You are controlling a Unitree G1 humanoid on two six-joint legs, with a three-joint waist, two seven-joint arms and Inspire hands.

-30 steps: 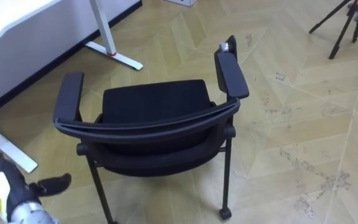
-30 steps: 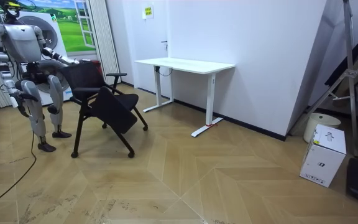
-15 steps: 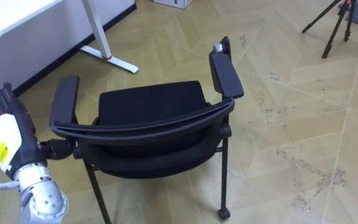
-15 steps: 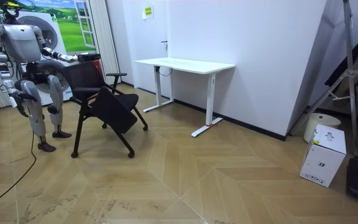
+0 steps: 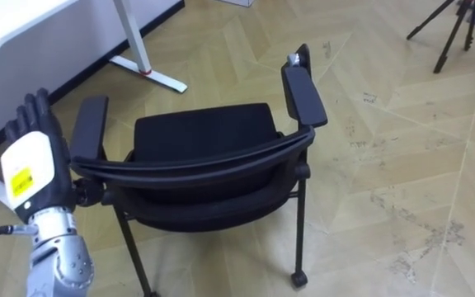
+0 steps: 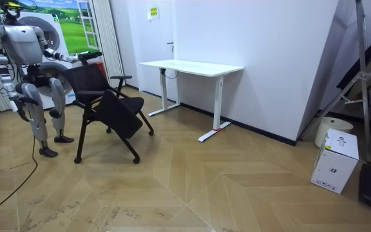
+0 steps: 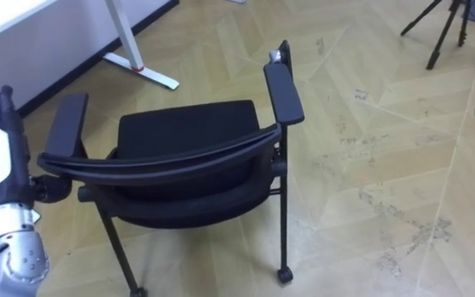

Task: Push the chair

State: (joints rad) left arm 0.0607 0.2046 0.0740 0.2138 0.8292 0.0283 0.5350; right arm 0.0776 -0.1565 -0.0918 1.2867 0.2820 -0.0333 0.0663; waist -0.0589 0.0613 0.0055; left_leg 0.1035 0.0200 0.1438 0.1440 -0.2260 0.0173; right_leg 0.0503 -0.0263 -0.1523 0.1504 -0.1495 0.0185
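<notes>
Black chair [image 5: 200, 136] — padded seat, curved backrest, two armrests; left hand [image 5: 30, 165] upright beside it, fingers [image 5: 36, 111] straight.

Nothing can be read — the yellow sticker [image 5: 21, 180] on the back of the left hand [image 5: 39, 136] and the yellow wall sign [image 6: 153, 11] carry print too small to make out.

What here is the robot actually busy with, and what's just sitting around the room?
Part of the job: the black chair; the left hand, open, held up beside the chair's armrest.
Just lying about: the white desk; the tripod; the white box on the floor.
</notes>
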